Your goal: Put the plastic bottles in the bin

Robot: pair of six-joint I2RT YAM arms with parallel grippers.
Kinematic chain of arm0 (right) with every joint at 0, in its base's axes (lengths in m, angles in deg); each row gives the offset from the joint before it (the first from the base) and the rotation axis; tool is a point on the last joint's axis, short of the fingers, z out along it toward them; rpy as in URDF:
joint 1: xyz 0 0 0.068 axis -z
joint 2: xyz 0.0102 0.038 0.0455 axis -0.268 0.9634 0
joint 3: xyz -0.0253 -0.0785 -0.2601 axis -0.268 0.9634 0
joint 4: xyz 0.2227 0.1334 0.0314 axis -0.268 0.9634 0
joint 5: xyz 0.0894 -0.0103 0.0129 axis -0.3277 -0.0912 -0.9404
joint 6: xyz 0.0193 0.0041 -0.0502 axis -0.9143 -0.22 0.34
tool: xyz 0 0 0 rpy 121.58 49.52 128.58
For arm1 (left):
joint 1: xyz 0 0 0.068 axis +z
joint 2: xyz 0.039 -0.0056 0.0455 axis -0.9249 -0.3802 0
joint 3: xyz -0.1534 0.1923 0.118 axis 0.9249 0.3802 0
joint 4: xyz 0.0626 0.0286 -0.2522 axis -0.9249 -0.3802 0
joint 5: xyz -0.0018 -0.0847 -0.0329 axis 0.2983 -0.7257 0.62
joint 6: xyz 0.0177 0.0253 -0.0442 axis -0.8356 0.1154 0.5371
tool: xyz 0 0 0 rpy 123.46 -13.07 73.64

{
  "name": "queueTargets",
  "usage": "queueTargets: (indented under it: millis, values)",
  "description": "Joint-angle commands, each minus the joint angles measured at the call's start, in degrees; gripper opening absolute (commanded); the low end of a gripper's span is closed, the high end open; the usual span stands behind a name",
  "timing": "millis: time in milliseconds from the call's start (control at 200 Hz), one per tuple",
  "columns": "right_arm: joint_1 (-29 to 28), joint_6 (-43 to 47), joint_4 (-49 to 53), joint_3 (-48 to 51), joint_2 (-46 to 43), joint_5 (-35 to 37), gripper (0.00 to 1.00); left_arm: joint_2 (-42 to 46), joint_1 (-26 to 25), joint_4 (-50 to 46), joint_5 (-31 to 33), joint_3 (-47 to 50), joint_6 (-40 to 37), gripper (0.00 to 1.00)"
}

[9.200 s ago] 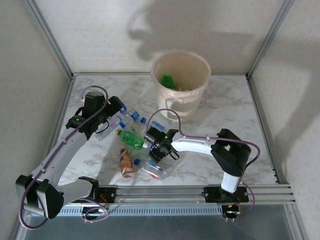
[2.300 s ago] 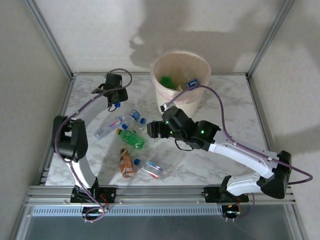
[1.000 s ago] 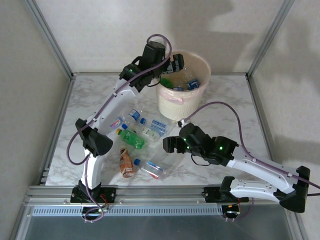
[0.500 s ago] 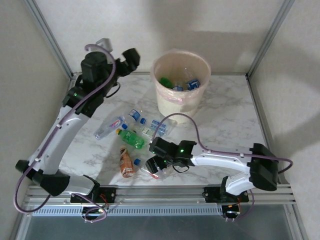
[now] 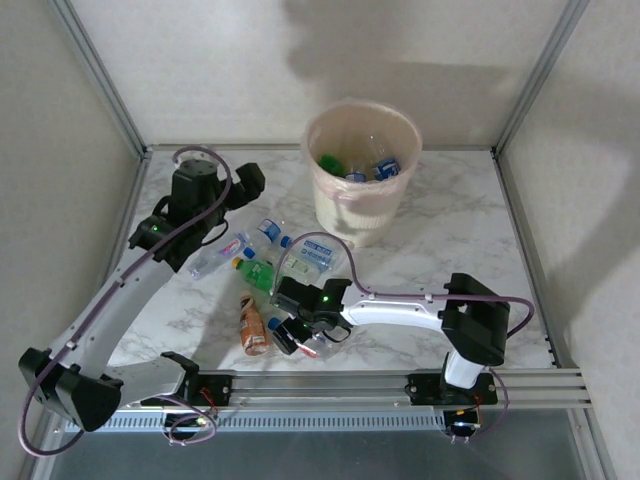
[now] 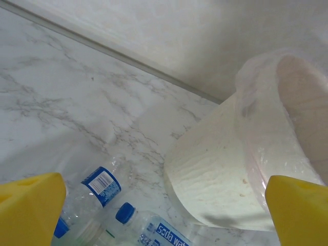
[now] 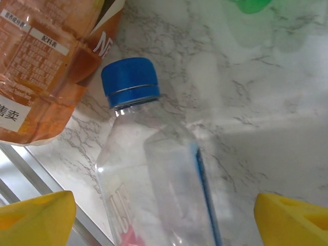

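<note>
Top external view: my left jaws hang released over the counter (image 5: 450, 250), above scattered plastic bottles (image 5: 262, 277). My right jaws, spread wide, straddle a clear blue-capped bottle (image 7: 154, 169) lying beside the orange-brown bottle (image 7: 46, 66). It looks light, crushable and slippery, so I'd grip mid-body. The bin (image 5: 362, 215) stands behind.

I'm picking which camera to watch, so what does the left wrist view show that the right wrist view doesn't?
Left wrist: the bin with its thin plastic liner, and clear bottles with blue labels lying near its base. Right wrist: the orange-brown labelled bottle, a clear blue-capped bottle lying between the jaws, and a green bottle at the frame's top edge. Both: marble tabletop, yellow jaws standing wide open.
</note>
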Motion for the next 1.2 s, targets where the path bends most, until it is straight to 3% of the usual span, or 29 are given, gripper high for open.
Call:
queueTargets:
  millis: [0,426,791,1001,1197]
  values:
    - [-0.7,2.1,1.8,-2.2,2.5,0.0,0.89,2.9,0.3,-0.1,3.8,1.4,-1.2,1.0]
    - [-0.7,2.6,-1.1,-3.1,6.7,2.3,0.8,4.7,1.2,1.5,3.4,5.7,2.3,0.98]
    - [-0.7,2.1,-3.0,-2.5,6.1,2.9,0.58,4.1,1.9,-0.4,2.9,7.0,4.4,0.96]
    - [-0.7,0.9,-2.0,-3.8,0.2,6.0,0.55,4.5,2.2,-1.0,3.6,7.1,4.5,0.96]
    - [-0.2,-0.6,0.5,-8.6,-9.9,13.2,0.55,4.7,2.4,-2.4,4.0,7.3,4.9,0.96]
